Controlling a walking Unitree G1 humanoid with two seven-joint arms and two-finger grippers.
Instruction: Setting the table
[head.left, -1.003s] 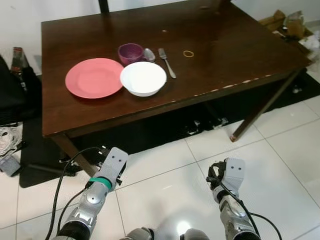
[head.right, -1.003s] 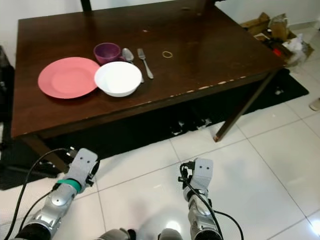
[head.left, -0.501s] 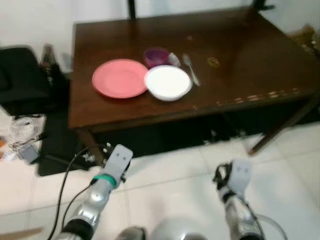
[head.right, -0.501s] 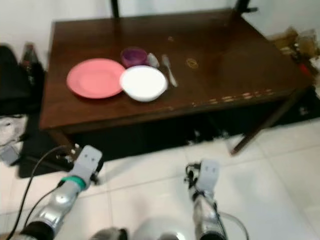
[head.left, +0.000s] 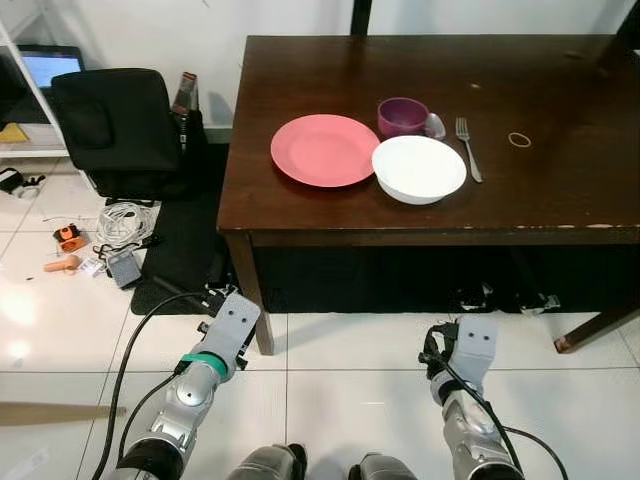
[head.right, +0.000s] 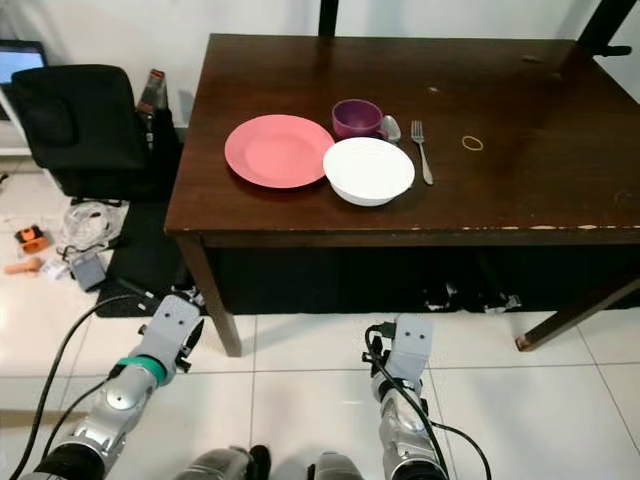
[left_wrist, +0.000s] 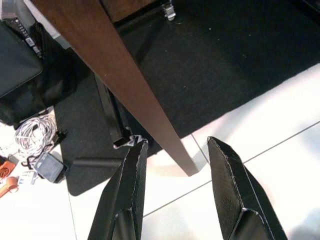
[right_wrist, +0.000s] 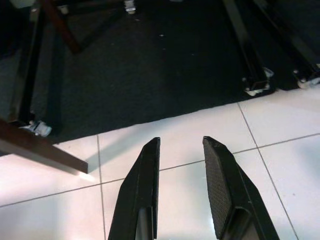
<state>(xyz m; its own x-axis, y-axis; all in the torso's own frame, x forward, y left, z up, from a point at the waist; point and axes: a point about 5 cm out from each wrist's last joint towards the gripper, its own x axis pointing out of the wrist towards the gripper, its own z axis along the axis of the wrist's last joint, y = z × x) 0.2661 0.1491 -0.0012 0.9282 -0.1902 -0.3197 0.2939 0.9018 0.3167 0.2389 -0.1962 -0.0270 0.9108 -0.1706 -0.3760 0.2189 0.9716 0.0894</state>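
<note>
Left end effector (left_wrist: 174, 190) hangs low over the white floor tiles, its fingers spread apart with nothing between them, the counter leg (left_wrist: 120, 80) rising just beyond the tips. Right end effector (right_wrist: 180, 185) is the same story: fingers parted, empty, aimed at the tiles and the edge of a dark rug (right_wrist: 150, 75).

Up and forward from both sits the dark wooden counter (head.left: 560, 215). On it, the pink plate (head.left: 325, 150) lies flat towards the left side, touching or just beside the white bowl (head.left: 419, 169). The purple cup (head.left: 402, 116) stands just behind the bowl, a spoon (head.left: 435, 124) tucked beside it. The fork (head.left: 467, 148) lies right of the bowl, its long axis running away from the robot, tines at the far end.

By my read the plate falls to the left arm, the fork to the right. Everything lies well above both end effectors, so the arms must lift first.
</note>
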